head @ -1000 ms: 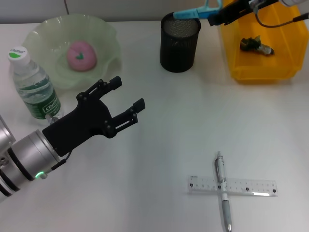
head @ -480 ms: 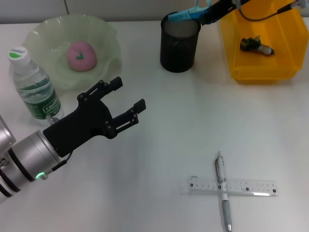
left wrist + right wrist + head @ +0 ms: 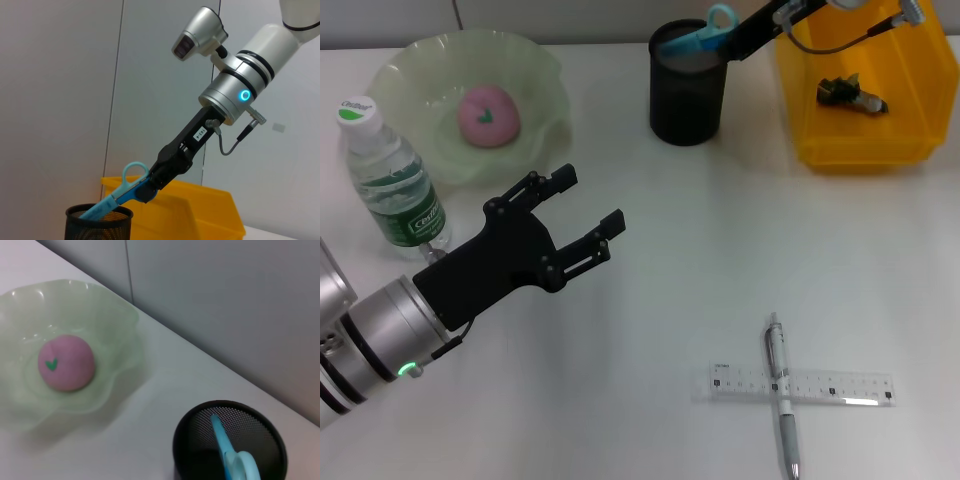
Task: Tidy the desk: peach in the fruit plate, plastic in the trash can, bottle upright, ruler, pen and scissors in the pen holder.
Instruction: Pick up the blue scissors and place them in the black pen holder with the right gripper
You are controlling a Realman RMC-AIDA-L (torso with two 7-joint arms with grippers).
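Observation:
My right gripper (image 3: 748,30) is shut on the blue scissors (image 3: 704,31), whose blades slant down into the black mesh pen holder (image 3: 687,90). The left wrist view shows the same grip: the right gripper (image 3: 152,183) clamps the scissors (image 3: 122,188) just below the handle loop, above the pen holder (image 3: 98,226). The pink peach (image 3: 488,113) lies in the green fruit plate (image 3: 410,70). The bottle (image 3: 390,175) stands upright. A pen (image 3: 781,396) lies across the clear ruler (image 3: 830,386). Dark plastic (image 3: 850,94) sits in the yellow trash can (image 3: 895,140). My left gripper (image 3: 590,198) hovers open and empty.
The right wrist view looks down on the peach (image 3: 66,363), the fruit plate (image 3: 117,322) and the scissors (image 3: 227,452) inside the pen holder (image 3: 267,432). A grey wall runs behind the desk.
My right gripper has swung left and lowered, sliding the scissors' blades deeper into the pen holder. The left arm has barely moved.

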